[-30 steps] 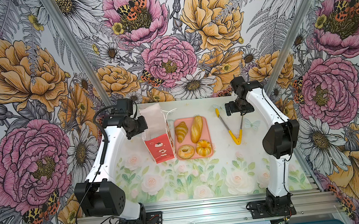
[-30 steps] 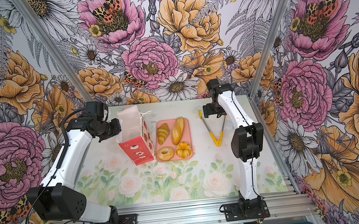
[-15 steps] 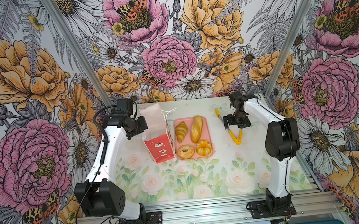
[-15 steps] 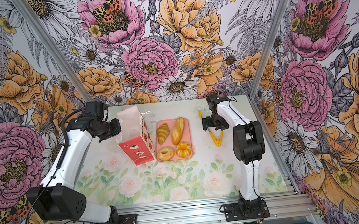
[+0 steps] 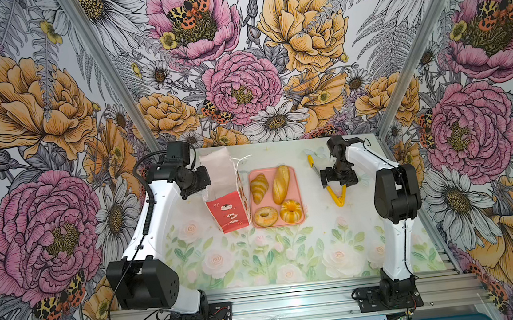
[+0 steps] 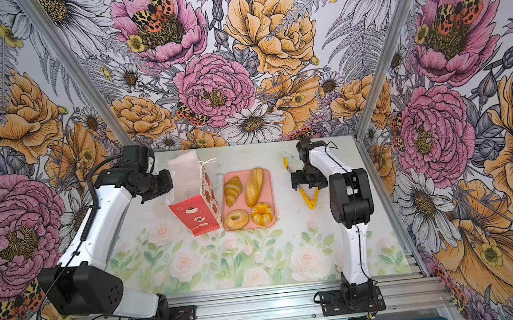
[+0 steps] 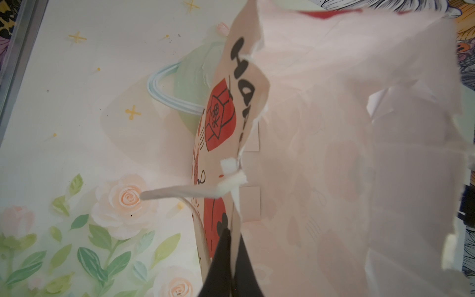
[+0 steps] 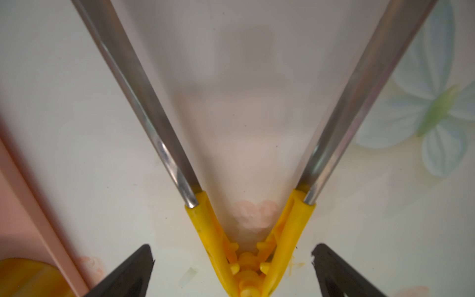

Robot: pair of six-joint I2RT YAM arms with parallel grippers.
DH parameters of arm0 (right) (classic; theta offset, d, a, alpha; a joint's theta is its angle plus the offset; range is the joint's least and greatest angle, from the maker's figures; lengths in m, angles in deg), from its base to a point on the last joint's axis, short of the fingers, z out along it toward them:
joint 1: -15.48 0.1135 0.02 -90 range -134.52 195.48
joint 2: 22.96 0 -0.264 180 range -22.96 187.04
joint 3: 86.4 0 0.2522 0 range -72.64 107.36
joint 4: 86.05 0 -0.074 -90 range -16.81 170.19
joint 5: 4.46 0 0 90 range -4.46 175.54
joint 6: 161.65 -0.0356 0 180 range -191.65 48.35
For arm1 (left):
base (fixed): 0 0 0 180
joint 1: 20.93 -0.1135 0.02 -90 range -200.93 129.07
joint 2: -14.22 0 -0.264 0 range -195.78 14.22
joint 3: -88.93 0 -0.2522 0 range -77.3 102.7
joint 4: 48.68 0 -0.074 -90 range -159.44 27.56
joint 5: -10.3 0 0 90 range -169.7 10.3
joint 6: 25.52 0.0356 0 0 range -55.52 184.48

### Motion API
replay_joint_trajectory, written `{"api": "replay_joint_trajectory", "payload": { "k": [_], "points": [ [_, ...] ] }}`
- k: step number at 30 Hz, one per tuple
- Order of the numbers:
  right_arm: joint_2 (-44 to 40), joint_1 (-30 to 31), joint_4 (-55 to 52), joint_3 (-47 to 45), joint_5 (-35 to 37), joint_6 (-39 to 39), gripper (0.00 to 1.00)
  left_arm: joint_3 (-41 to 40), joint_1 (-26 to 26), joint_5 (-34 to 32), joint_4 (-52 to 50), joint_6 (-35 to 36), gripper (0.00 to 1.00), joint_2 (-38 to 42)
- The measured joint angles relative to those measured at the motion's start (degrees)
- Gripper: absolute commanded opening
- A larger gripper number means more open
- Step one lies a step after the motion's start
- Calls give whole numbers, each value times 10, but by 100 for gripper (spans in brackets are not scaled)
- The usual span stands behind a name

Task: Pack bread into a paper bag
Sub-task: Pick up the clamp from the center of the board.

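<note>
The white L arm [image 5: 158, 215] covers part of the floral-print tabletop [image 5: 258, 263] in both top views. We cannot see inside the small upright white paper bag w/ red base [image 5: 228, 216]: its inner walls look pale, blurred. From above the L claw [image 7: 232, 239] is hidden behind its wrist; the wrist view shows black fingers [image 7: 219, 272] together, clamped on the bag's rim. The R claw [image 8: 232, 250] covers the middle of the steel tongs w/ yellow ends [image 5: 337, 195]; its jaws stand wide apart beside the hinge, not touching. The bread lies on the flat pink tray [image 5: 295, 179] between the claws, touched by neither: oval loaf [image 5: 281, 184], ridged croissant [image 5: 258, 187], ring bagel [image 5: 265, 216], fluted bun [image 5: 291, 211]. Bag stands just beside tray's L edge. Bare tabletop separates tray and tongs; most open room is near side.
</note>
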Motion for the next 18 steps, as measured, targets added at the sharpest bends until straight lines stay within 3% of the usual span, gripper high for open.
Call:
{"api": "replay_joint_trajectory", "payload": {
  "k": [18],
  "points": [
    [54,-17,-1,7,2,11,99,-4,0,1,1,0,0,2]
  ]
}}
